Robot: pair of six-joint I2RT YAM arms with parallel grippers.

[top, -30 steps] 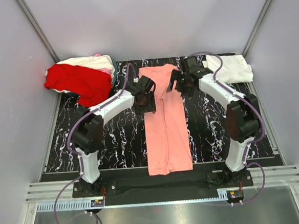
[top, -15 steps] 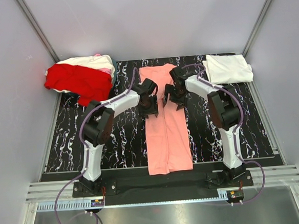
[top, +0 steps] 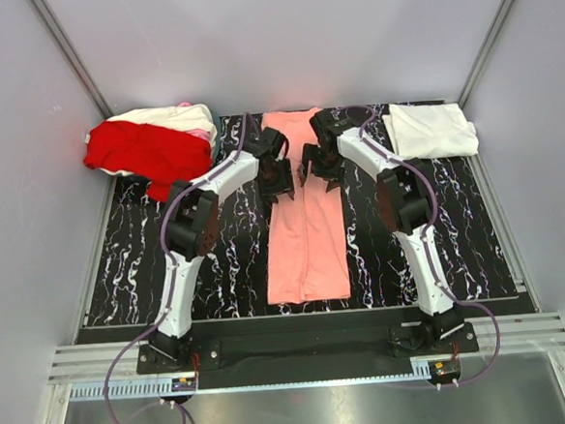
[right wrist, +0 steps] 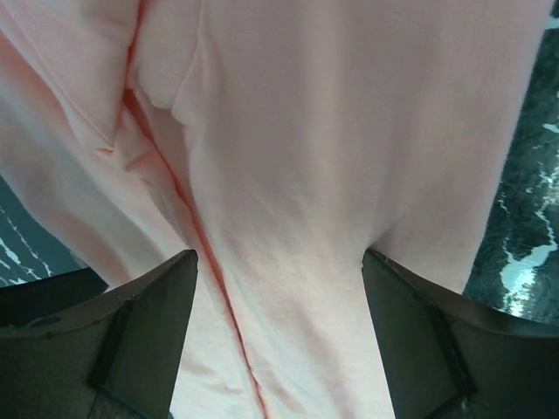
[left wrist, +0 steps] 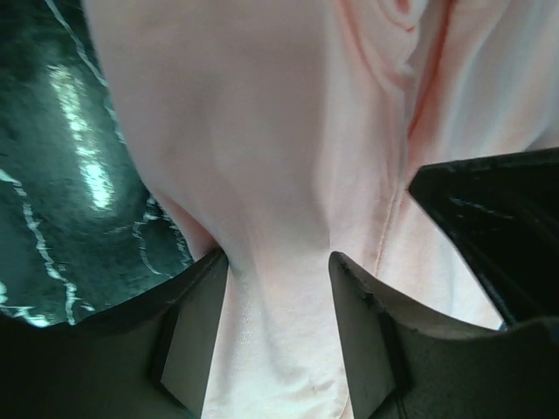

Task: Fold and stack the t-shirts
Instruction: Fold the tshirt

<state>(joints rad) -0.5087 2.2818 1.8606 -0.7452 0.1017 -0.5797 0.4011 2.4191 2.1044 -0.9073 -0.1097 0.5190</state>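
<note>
A salmon-pink t-shirt (top: pixel 309 239) lies as a long narrow strip down the middle of the black marbled table (top: pixel 218 255). My left gripper (top: pixel 280 178) and right gripper (top: pixel 318 166) stand side by side over its far part, tips down on the cloth. In the left wrist view the pink cloth (left wrist: pixel 262 131) runs between the left gripper's (left wrist: pixel 278 262) spread fingers. The right wrist view shows the same shirt (right wrist: pixel 332 131) spanning the wide gap of the right gripper (right wrist: pixel 279 255). Both are open, with neither clamped on the cloth.
A loose heap at the back left holds a red tee (top: pixel 152 153), a cream one (top: pixel 164 115) and a pale pink one (top: pixel 199 132). A folded white tee (top: pixel 432 129) lies at the back right. Grey walls close in the table on three sides.
Both grippers came down onto the cloth, then slid toward the back wall. The shirt went with them, its near hem now farther from the arm bases.
</note>
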